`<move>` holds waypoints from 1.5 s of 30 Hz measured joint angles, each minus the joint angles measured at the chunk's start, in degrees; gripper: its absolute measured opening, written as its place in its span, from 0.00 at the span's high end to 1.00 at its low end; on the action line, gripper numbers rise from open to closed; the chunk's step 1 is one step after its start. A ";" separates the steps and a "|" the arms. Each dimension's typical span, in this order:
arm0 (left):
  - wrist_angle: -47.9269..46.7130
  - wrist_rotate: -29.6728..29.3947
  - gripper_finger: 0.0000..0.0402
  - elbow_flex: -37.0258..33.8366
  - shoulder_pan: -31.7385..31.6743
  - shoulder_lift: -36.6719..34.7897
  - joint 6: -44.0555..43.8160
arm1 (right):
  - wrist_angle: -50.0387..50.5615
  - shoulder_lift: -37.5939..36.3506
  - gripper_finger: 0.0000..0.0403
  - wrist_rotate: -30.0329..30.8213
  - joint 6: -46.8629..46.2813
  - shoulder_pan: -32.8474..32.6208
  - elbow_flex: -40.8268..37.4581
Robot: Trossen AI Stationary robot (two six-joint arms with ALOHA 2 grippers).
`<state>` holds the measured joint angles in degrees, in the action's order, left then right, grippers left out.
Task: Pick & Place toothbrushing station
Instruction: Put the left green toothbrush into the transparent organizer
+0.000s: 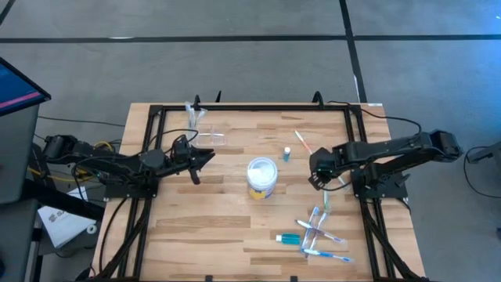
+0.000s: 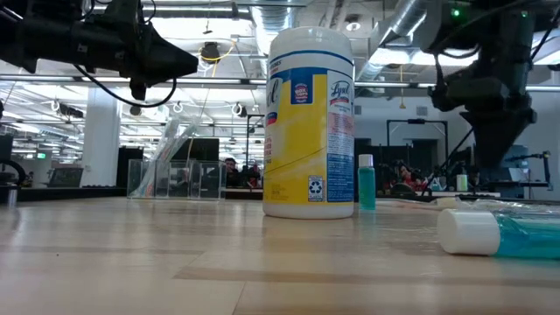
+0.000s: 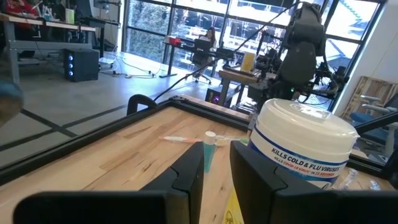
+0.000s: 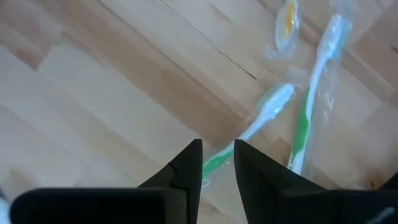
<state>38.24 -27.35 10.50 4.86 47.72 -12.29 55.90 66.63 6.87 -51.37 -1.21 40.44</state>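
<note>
The toothbrushing station [image 1: 207, 137], a see-through plastic stand, rests on its base near the table's far left; in the low view the station [image 2: 175, 177] shows left of the tub. My left gripper [image 1: 202, 160] hovers level just near of it, pointing at the tub, fingers [image 3: 214, 171] slightly apart with nothing between them. My right gripper [image 1: 317, 178] hangs right of the tub, pointing down over a wrapped green-and-white toothbrush [image 4: 264, 115] that lies on the table. Its fingers [image 4: 217, 162] stand a little apart, clear of the brush.
A white-topped yellow wipes tub [image 1: 262, 177] stands mid-table, a small teal bottle [image 1: 286, 153] and a pink toothbrush [image 1: 302, 142] beyond it. Several wrapped toothbrushes [image 1: 321, 233] and a teal tube [image 1: 288, 238] lie near right. A black frame [image 1: 258, 108] rims the table.
</note>
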 joint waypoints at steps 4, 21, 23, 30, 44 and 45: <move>0.08 0.01 0.82 0.00 0.00 0.00 0.27 | -0.72 0.00 0.72 0.01 -1.65 0.04 -1.43; 0.46 0.01 0.82 0.00 0.00 0.00 0.46 | -1.24 8.06 0.61 1.15 -5.69 -0.33 -1.50; 0.46 0.00 0.82 0.00 0.00 0.00 0.44 | -0.94 9.27 0.62 1.14 -5.75 -0.35 -1.50; 0.46 0.01 0.82 0.00 0.00 0.01 0.46 | -2.90 11.10 0.63 1.05 -6.32 -0.35 -1.48; 0.61 0.01 0.82 0.02 0.00 0.02 0.44 | -9.12 11.23 0.62 0.07 -11.49 -2.22 -7.22; 0.62 0.02 0.82 0.02 0.00 0.02 0.44 | -9.80 11.23 0.63 0.05 -11.43 -2.25 -7.36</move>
<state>38.85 -27.33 10.52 4.87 47.75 -11.86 46.09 77.86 6.92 -62.80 -3.46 33.08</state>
